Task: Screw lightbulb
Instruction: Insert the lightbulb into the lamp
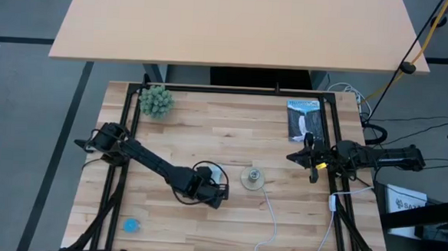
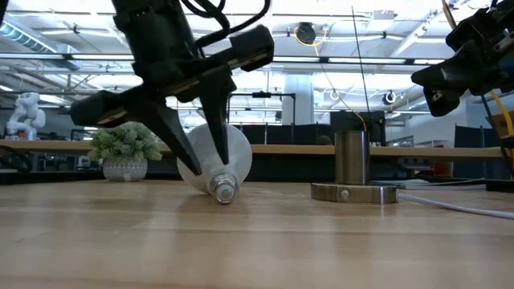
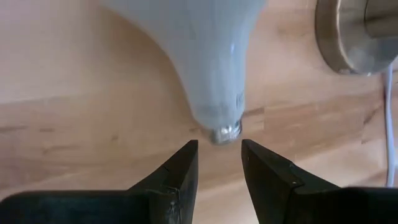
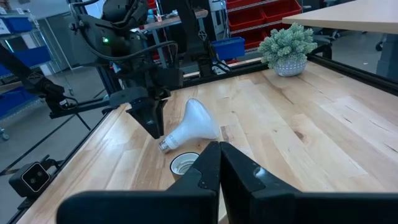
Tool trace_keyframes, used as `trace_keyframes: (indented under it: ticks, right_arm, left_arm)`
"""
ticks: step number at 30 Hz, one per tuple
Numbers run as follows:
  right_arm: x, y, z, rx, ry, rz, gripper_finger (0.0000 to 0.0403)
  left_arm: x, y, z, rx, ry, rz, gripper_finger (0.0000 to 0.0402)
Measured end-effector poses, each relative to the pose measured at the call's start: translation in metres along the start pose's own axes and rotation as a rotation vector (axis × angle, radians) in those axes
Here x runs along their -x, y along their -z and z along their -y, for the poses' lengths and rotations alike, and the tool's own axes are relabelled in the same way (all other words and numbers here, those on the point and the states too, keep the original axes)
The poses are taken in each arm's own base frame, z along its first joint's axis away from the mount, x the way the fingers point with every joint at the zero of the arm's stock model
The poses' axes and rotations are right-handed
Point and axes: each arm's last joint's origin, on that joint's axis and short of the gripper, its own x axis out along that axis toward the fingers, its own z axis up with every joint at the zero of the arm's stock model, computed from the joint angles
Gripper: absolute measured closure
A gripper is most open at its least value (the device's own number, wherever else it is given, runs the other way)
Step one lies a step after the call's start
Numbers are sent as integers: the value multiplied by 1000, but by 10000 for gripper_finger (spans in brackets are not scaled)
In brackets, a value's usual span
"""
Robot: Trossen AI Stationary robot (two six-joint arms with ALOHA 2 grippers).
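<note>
From above, the left tool sits low over the pale wooden plank tabletop, and the white cone-shaped lightbulb with the grey metal screw base lies on its side just beyond it. The round metal socket disc on a white cord is just off to the tool's side, a short hop away. The right tool waits well apart from all this, next to a dark blue printed booklet.

Low view: the left tool's two dark fingers come down spread like a tent, both still short of the bulb's neck. The lightbulb rests on the tabletop with its base pointing at the camera. Can't honestly tell whether the fingers touch the glass. The socket stands upright beside it.

Left wrist view: the fingers are clearly apart, and the bulb's screw base sits right past the gap, not yet pinched.

Right wrist view: the right tool's fingers look pressed together, nothing in them. The left tool hovers right at the bulb's narrow end, with the open socket just below that.

So my read: this is the pick-up step, grasp not yet made. Next it needs to close on the neck, tip the bulb upright base-down, and line it up over the socket before any twisting. Smooth tapered glass could slip out, so grip placement matters.
</note>
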Motion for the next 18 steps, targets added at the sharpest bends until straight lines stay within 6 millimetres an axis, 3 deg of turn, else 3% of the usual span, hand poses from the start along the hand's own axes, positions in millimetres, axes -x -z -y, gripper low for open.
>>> trace_keyframes:
  ticks: [9, 18]
  right_arm:
    - [0, 0, 0, 0, 0, 0, 403]
    - [0, 0, 0, 0, 0, 0, 403]
  left_arm:
    - [-2, -9, 14, -34, 116, 2, 276]
    - [-5, -22, 13, -39, 72, 45, 276]
